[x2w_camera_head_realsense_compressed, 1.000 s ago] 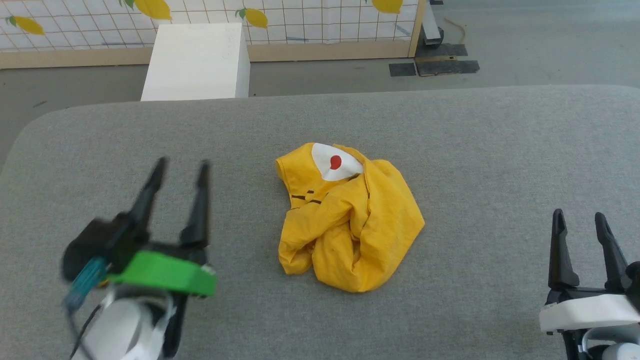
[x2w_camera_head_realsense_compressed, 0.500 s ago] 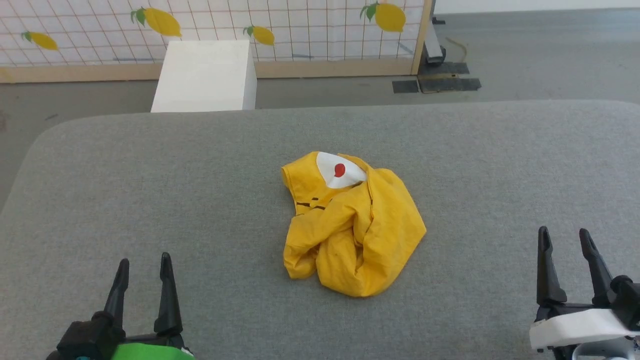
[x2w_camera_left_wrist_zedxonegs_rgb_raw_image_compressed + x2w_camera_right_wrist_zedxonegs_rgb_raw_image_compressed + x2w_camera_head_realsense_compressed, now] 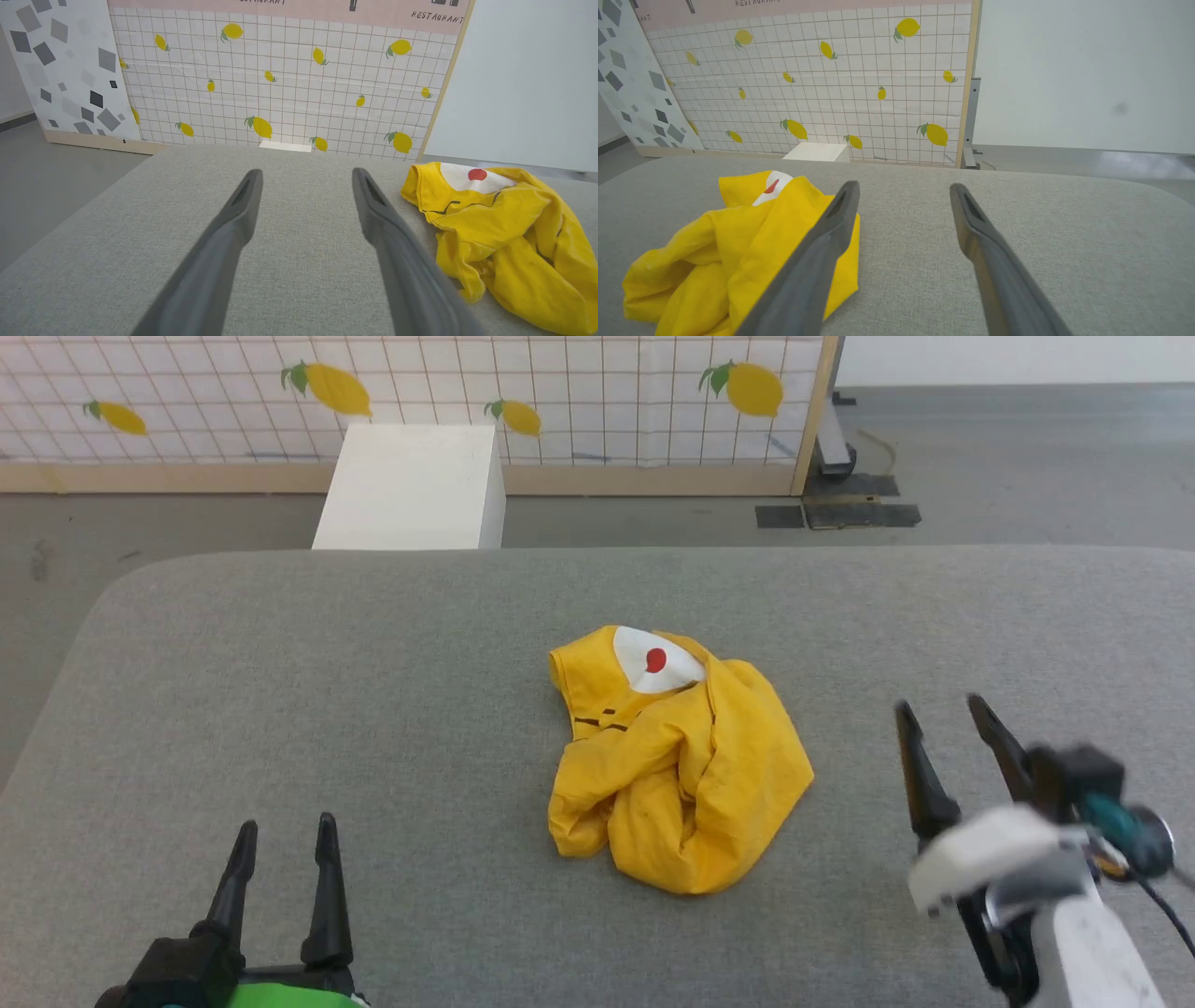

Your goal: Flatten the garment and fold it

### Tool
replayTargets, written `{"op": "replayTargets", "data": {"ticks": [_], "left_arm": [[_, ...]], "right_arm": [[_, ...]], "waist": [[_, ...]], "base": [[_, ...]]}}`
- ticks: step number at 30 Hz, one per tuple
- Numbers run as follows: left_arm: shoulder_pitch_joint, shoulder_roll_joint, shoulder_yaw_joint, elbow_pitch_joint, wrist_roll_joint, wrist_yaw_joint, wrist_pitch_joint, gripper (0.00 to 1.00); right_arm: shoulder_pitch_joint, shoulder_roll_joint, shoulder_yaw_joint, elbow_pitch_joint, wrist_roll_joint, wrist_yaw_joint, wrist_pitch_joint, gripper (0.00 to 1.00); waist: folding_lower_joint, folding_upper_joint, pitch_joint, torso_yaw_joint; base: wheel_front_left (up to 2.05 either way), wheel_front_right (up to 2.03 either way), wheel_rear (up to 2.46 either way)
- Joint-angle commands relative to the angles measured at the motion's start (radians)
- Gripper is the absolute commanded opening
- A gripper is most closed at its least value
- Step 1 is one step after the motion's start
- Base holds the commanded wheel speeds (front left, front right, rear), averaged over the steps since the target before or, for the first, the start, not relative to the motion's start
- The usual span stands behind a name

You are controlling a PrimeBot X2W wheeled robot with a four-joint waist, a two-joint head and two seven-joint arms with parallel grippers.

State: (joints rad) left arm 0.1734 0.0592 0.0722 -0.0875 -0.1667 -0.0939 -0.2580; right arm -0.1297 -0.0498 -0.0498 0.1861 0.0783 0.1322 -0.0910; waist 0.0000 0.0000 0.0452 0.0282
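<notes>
One garment (image 3: pixel 680 770); one left claw (image 3: pixel 287 823), one right claw (image 3: pixel 939 705); one white box (image 3: pixel 411 485).

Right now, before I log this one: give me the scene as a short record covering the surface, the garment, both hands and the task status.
surface: grey padded table
garment: mustard-yellow T-shirt, crumpled in a heap mid-table; white oval with red dot showing at its far edge
left hand: open, empty, near left of the table, apart from the garment
right hand: open, empty, to the garment's right, not touching it
background: white box on the floor beyond the table; lemon-print panel behind it
task status: not flattened, not folded
</notes>
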Motion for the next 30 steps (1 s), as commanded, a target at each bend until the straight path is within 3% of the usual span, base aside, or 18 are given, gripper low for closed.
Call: {"op": "replayTargets", "data": {"ticks": [1,7,15,21,26,27,28,29,30], "left_arm": [[0.0,-0.006,-0.002,0.001,0.004,-0.008,-0.004,1.0],[-0.023,-0.008,-0.018,0.02,-0.005,-0.021,-0.004,1.0],[-0.059,-0.009,-0.043,0.053,-0.023,-0.03,-0.004,1.0],[-0.092,-0.009,-0.061,0.074,-0.041,-0.034,-0.004,1.0],[-0.11,-0.009,-0.064,0.089,-0.049,-0.035,-0.004,1.0],[-0.113,-0.009,-0.064,0.091,-0.05,-0.036,-0.004,1.0],[-0.117,-0.009,-0.064,0.093,-0.05,-0.036,-0.004,1.0],[-0.12,-0.009,-0.064,0.094,-0.051,-0.036,-0.004,1.0],[-0.122,-0.009,-0.063,0.095,-0.052,-0.036,-0.004,1.0]], "right_arm": [[-0.043,0.0,0.009,0.012,0.012,-0.002,0.059,1.0],[-0.16,-0.039,0.08,0.063,0.104,-0.002,0.365,1.0],[-0.305,-0.097,0.186,0.106,0.189,-0.002,0.635,1.0],[-0.379,-0.096,0.189,0.186,0.19,-0.002,0.759,1.0],[-0.404,-0.08,0.165,0.291,0.138,-0.002,0.756,1.0],[-0.406,-0.076,0.162,0.309,0.128,-0.002,0.751,0.95],[-0.41,-0.071,0.157,0.328,0.115,-0.002,0.737,0.44],[-0.413,-0.069,0.153,0.342,0.101,-0.002,0.725,0.34],[-0.419,-0.066,0.156,0.357,0.087,-0.002,0.713,0.0]], "waist": [[0.0,0.0,0.014,0.01],[0.0,0.0,0.048,0.043],[0.0,0.0,0.099,0.107],[0.0,0.0,0.136,0.165],[0.0,0.0,0.156,0.202],[0.0,0.0,0.16,0.206],[0.0,0.0,0.163,0.21],[0.0,0.0,0.165,0.212],[0.0,0.0,0.166,0.214]], "base": [[0.0,0.0,0.0],[0.0,0.0,0.0],[0.0,0.0,0.0],[0.0,0.0,0.0],[0.0,0.0,0.0],[0.0,0.0,0.0],[0.0,0.0,0.0],[0.0,0.0,0.0],[0.0,0.0,0.0]]}}
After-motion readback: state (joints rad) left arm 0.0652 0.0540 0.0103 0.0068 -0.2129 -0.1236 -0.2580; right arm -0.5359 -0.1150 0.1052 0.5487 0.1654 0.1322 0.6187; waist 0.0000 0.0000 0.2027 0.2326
